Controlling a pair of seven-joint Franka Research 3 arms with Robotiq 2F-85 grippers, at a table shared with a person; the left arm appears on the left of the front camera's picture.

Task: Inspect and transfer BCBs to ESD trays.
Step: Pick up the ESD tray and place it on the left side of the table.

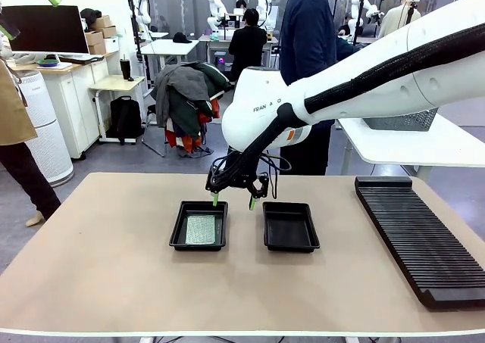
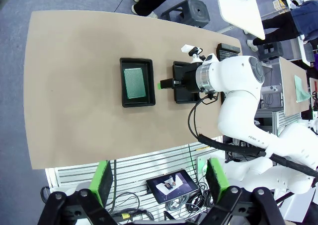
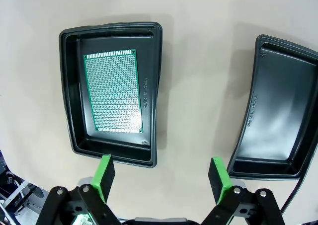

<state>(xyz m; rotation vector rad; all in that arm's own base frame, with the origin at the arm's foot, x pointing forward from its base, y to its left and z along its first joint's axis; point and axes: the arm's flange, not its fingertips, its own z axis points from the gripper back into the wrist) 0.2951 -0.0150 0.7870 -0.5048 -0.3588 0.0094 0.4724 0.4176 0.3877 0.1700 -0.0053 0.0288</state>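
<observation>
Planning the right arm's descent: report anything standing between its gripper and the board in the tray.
Nothing visible does. The right gripper hangs open above the gap beside the left ESD tray, where the board lies flat and uncovered; only air separates them.

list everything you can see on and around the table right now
smooth flat table: one, tan, under everything
shallow rectangular plastic trays: two, black, side by side mid-table, left and right
thin rectangular circuit board: one, green, flat in the left tray
long ribbed slotted rack: one, black, table's right side
person: one, beige coat, off the table's left corner
right arm's fingers: two, black with green pads, open, above the gap between trays
left arm's fingers: two, same colours, open, high above the table
</observation>
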